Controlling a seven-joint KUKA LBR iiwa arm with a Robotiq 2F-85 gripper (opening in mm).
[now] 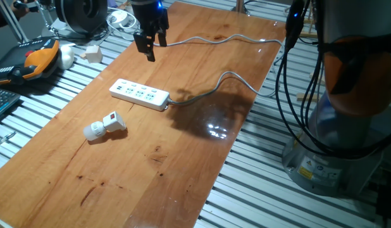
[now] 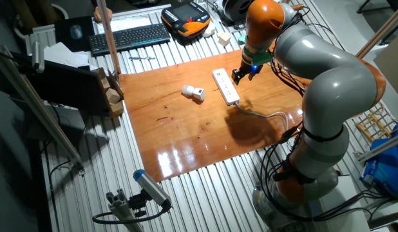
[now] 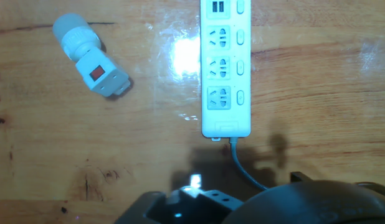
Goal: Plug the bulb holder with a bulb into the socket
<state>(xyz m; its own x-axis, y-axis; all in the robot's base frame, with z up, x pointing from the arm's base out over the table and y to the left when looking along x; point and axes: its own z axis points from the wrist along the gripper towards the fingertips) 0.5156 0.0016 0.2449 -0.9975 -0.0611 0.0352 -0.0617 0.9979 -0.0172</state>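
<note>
The small white plastic bulb holder with a red rocker switch [image 1: 109, 124] is seen lying on its side on the polished wooden desk [image 1: 138, 164], well apart from the long white rectangular socket strip with a row of outlets [image 1: 139, 94], and nothing is plugged in yet. The small round white bulb [image 3: 69, 26] forms the rounded end of the holder, and the plug end is pointed away from it, as the hand view shows. The black two-finger gripper [image 1: 149, 43] is held in the air above the desk near the cable end of the strip, nothing is carried in it, and the jaws appear parted with a wide gap. Several risks can be judged from this layout. The holder is rounded and could be rolled or spun if it is touched off-centre, so the grasp might be lost or the prongs left misaligned. If the bulb itself is squeezed, it could be cracked or slipped out of. The strip is light and unfixed, so it may be pushed along the glossy desk during insertion, and the grey cable [image 1: 221, 81] could be snagged. Glare on the varnish may also hide the outlet slots from the hand view.
</note>
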